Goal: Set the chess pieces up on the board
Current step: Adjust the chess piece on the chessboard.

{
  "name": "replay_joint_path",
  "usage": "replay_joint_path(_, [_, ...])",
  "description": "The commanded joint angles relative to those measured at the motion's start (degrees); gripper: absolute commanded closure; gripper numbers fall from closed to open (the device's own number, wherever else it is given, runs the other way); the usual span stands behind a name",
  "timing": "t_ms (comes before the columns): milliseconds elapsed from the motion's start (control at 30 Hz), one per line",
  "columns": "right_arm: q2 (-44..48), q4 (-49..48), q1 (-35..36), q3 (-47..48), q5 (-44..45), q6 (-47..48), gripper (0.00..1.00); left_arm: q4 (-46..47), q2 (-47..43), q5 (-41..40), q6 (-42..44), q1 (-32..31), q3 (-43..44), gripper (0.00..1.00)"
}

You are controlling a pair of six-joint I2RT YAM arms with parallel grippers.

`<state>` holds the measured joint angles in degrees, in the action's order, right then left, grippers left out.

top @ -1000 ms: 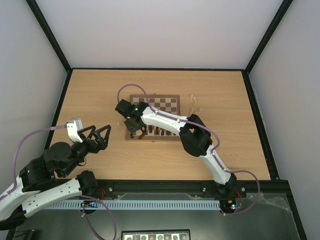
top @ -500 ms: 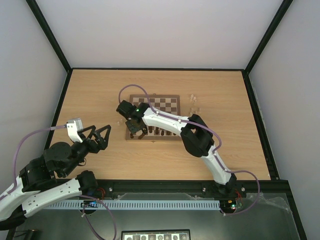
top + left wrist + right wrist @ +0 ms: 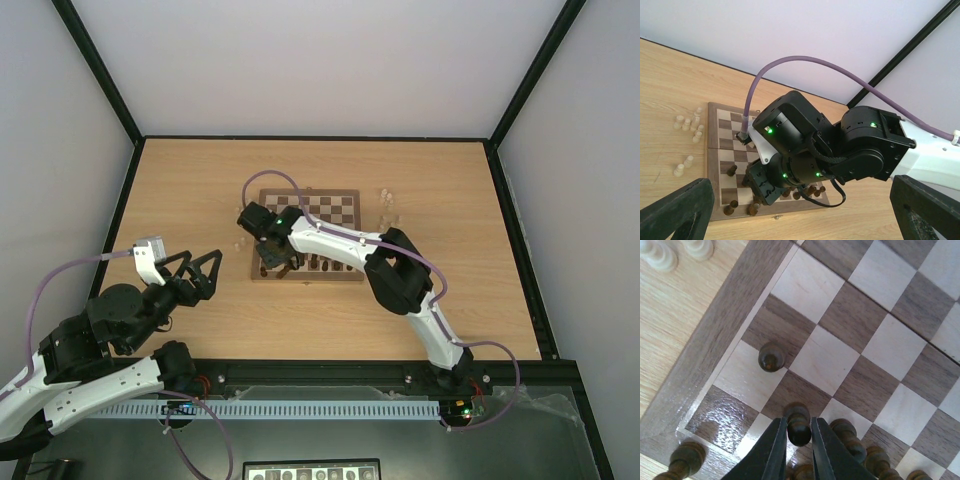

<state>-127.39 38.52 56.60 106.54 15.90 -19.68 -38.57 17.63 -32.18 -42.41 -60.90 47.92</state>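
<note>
The board lies mid-table, with dark chess pieces lined along its near edge. My right gripper is at the board's near-left corner, pointing down. In the right wrist view its fingers are slightly open around a dark pawn, which stands by a dark square. Another dark pawn stands one row further on, with more dark pieces just to the right. My left gripper hovers open over bare table left of the board, holding nothing.
Cream pieces stand off the board's right edge, and others sit off its left edge, also visible as cream pieces in the left wrist view. The right arm stretches across the board. Black frame rails edge the table.
The right gripper has shifted slightly right over the board's corner. The left arm has not moved.
</note>
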Motion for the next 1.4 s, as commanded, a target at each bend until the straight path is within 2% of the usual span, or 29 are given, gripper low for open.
replay_joint_path(0, [1.51,2.48,-0.41,-1.72,-0.94,0.08,0.82,0.11,-0.41,-0.51,0.82,-0.29,-0.72,0.01])
replay_joint_path(167, [1.72,2.22,-0.42,-0.15,-0.92,0.67,0.74,0.15,-0.31,-0.58,0.8,-0.29,-0.7,0.01])
replay_joint_path(600, [-0.37,3.3,-0.57,7.43,-0.97,1.71,0.71,0.1,-0.31,-0.48,0.8,-0.33,-0.68,0.01])
replay_joint_path(1200, [-7.57,4.59,-2.06,14.63,-4.55,2.13,0.73,0.24,-1.87,-0.48,0.92,-0.3,-0.7,0.01])
replay_joint_path(1367, [-8.3,4.55,-2.19,14.71,-4.97,2.16,0.77,0.25,-1.82,-0.5,0.92,-0.28,-0.72,0.01])
